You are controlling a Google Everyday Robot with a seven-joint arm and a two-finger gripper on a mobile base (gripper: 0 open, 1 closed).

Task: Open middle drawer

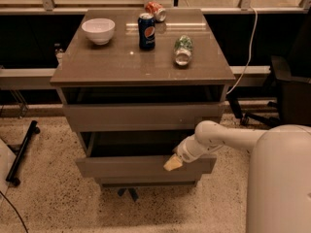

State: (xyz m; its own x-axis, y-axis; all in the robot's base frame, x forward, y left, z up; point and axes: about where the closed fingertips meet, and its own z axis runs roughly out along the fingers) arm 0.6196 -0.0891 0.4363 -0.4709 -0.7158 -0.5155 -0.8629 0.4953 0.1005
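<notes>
The grey-taupe cabinet [141,67] has three drawer fronts. The middle drawer [126,168] is pulled partly out toward me, and a dark gap shows above its front. The top drawer front [141,116] sits above it and the narrow lowest front [146,182] below it. My gripper [173,163] has a yellowish tip that rests at the upper edge of the middle drawer front, right of centre. The white arm [218,137] reaches to it from the right.
On the cabinet top stand a white bowl [98,30], an upright Pepsi can [146,31], a red can on its side [155,10] and a green and silver can on its side [182,49]. A dark chair [291,89] stands at the right. A black stand leg [22,152] lies on the floor at the left.
</notes>
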